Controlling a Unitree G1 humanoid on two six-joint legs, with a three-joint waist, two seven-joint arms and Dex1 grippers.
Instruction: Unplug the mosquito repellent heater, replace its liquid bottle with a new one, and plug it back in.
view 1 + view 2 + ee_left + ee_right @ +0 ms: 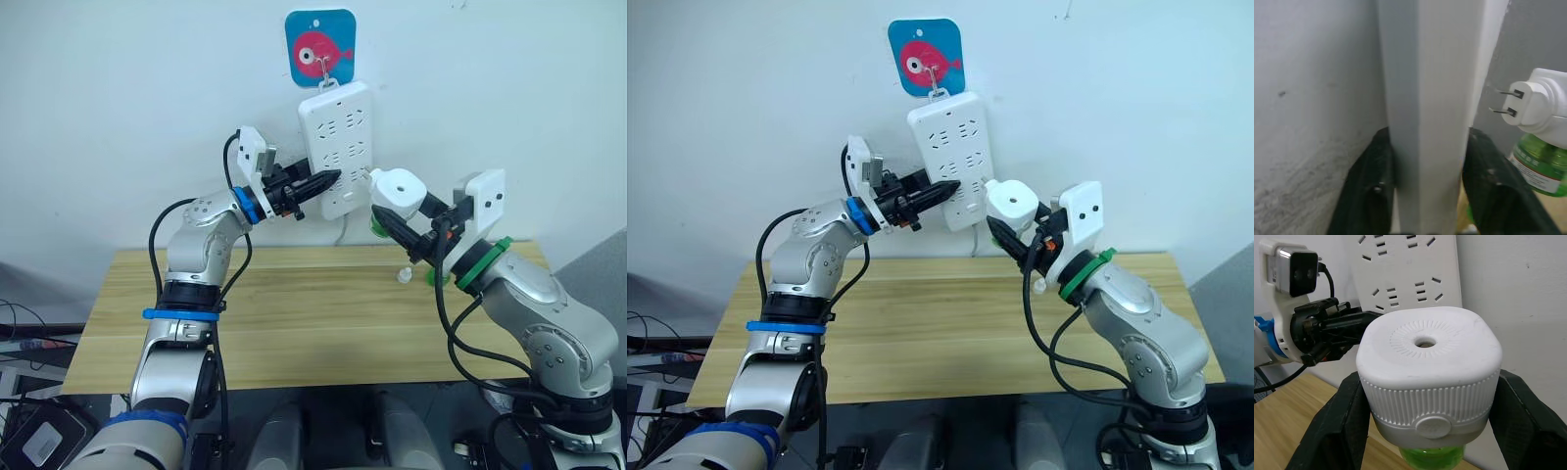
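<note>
Wall-hung power strip (pixel 336 149) clamped edgewise by left pincer (pixel 315 184); right pincer (pixel 404 230) gripping unplugged heater (pixel 399 192), prongs seemingly just clear.

White heater (pixel 1429 367), green bottle (pixel 1541 164) beneath

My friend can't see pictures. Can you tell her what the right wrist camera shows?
The right gripper holds the white mosquito repellent heater, a green bottle under it. Behind, the left gripper clamps the power strip on the wall.

One heater (pixel 1427 367), two green bottles (pixel 376 226) (pixel 435 278), one cap (pixel 402 277), one power strip (pixel 338 147).
</note>
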